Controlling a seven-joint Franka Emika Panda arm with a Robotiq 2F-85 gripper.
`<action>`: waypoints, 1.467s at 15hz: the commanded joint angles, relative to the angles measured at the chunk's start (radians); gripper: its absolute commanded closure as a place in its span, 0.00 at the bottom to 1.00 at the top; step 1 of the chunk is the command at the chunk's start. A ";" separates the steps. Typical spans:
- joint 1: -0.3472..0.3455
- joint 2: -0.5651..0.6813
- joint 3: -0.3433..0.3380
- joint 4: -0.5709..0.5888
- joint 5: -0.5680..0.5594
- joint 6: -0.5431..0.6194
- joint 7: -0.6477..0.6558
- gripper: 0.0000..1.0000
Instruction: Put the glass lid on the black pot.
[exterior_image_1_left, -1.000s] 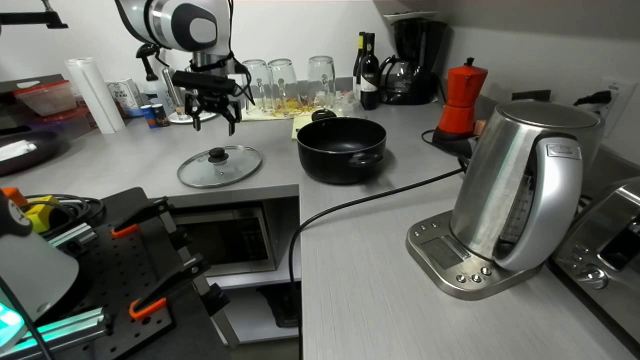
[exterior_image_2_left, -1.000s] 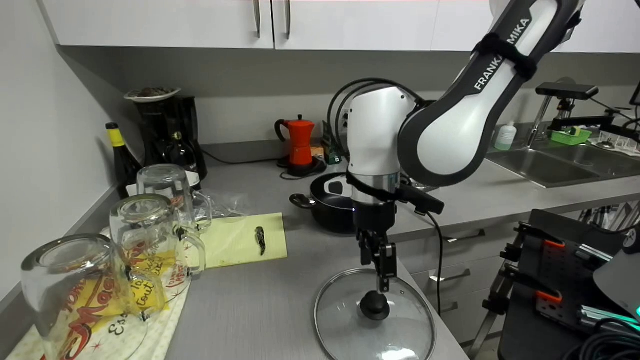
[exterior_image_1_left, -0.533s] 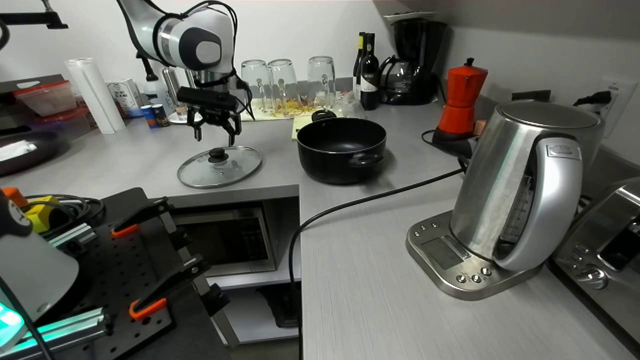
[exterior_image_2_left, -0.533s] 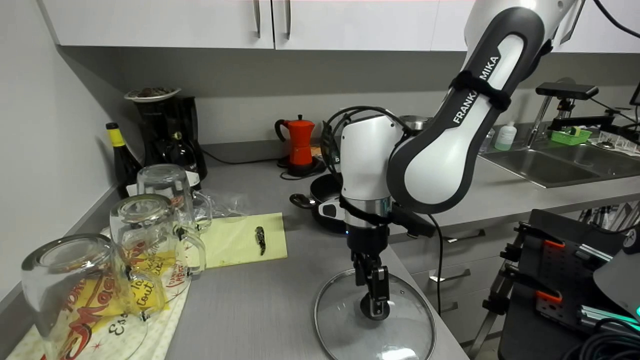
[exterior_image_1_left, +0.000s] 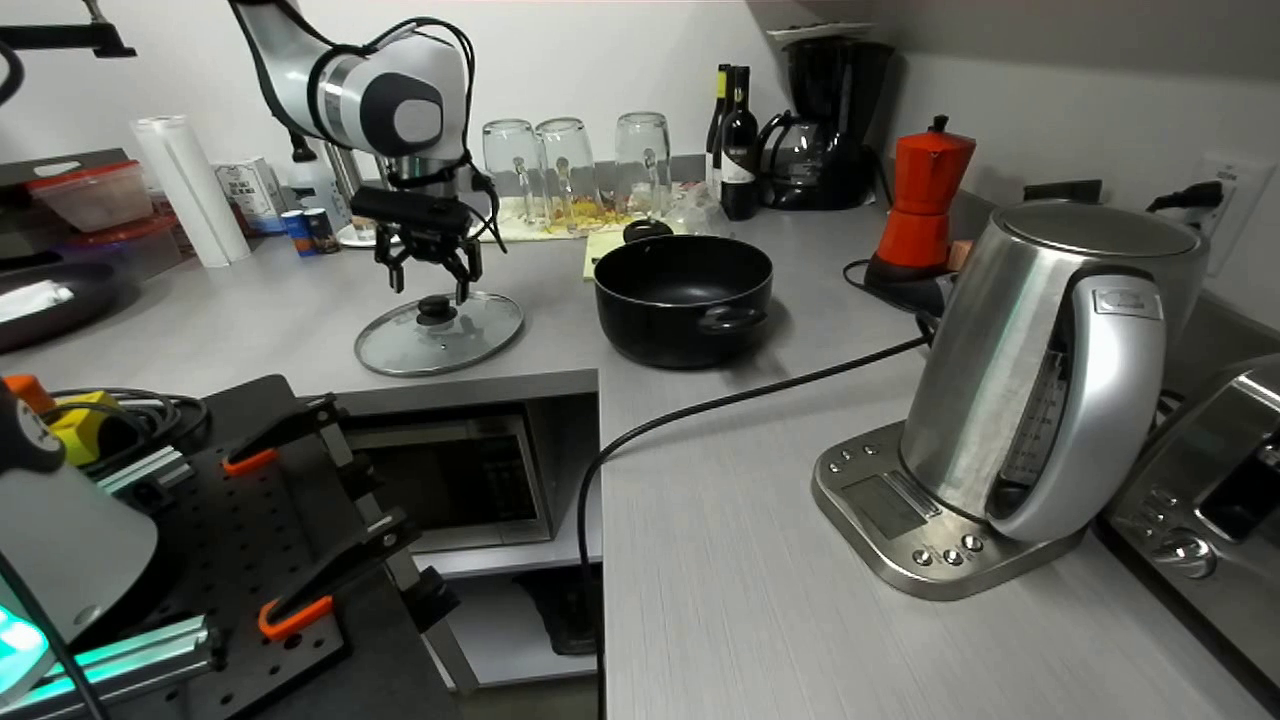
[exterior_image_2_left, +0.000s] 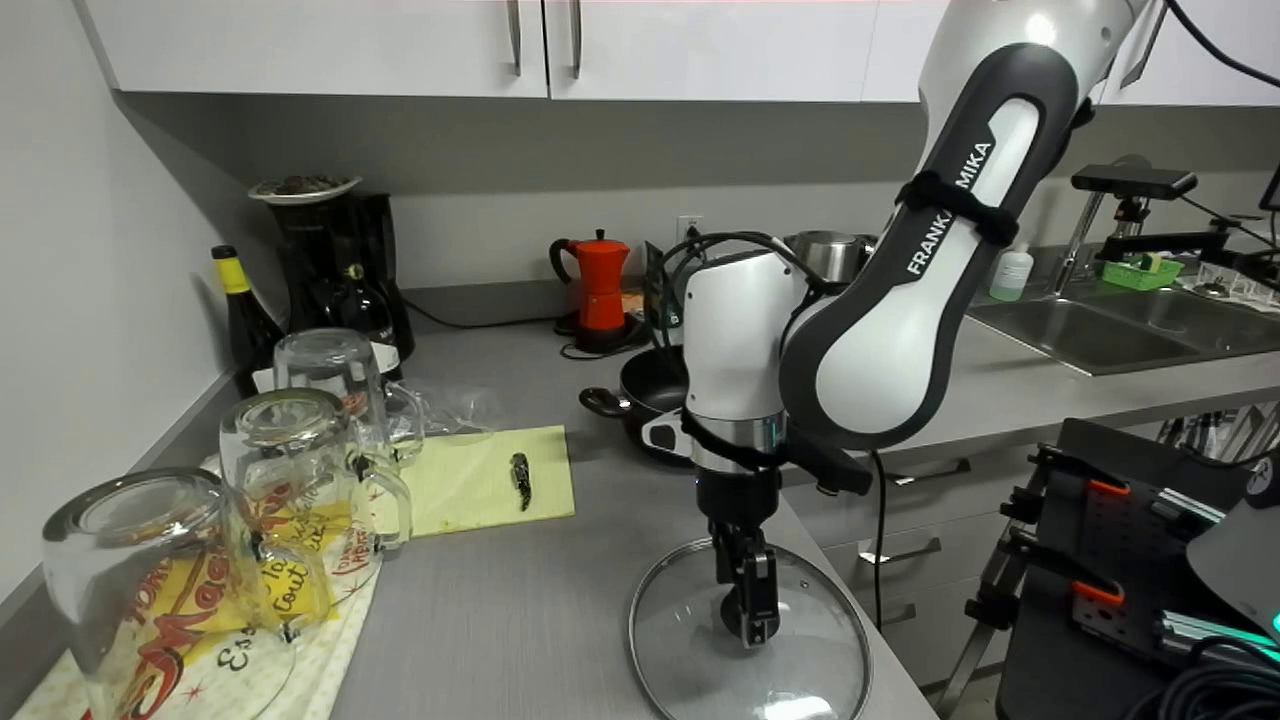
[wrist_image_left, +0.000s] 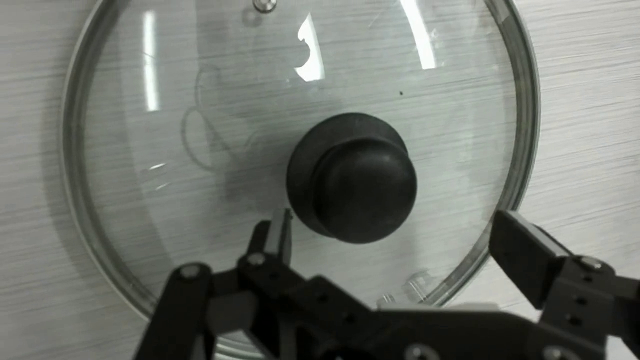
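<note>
My gripper (exterior_image_1_left: 429, 293): hanging right above the glass lid (exterior_image_1_left: 445, 346), spread wide, and I have hold of nothing.
My fingers (wrist_image_left: 525, 257): in the wrist view, one sits just beside the knob (wrist_image_left: 367, 192), the other well out from it, over toward the rim (wrist_image_left: 528, 100); whether the nearer one touches, I cannot tell.
Lid: flat on the tabletop (exterior_image_1_left: 720, 560), knob up, right by the front edge, above the microwave (exterior_image_1_left: 450, 480).
Black pot (exterior_image_1_left: 650, 335): upright at the inner corner where two front edges meet, mouth facing up, near the lid but apart; in an exterior view, my arm (exterior_image_2_left: 870, 360) hides part of it.
Back edge: three glass mugs (exterior_image_1_left: 565, 170) upside down, and then two dark bottles (exterior_image_1_left: 739, 150).
Back corner: here's the black coffee machine (exterior_image_1_left: 835, 110).
Wall-side edge: red moka pot (exterior_image_1_left: 922, 190) first, steel kettle (exterior_image_1_left: 1000, 330) farther along, on its base.
</note>
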 joint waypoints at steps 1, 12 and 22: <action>0.028 -0.025 -0.018 -0.033 -0.041 0.038 0.082 0.00; 0.066 -0.080 -0.084 -0.096 -0.134 0.056 0.220 0.25; 0.074 -0.087 -0.080 -0.097 -0.144 0.063 0.236 0.76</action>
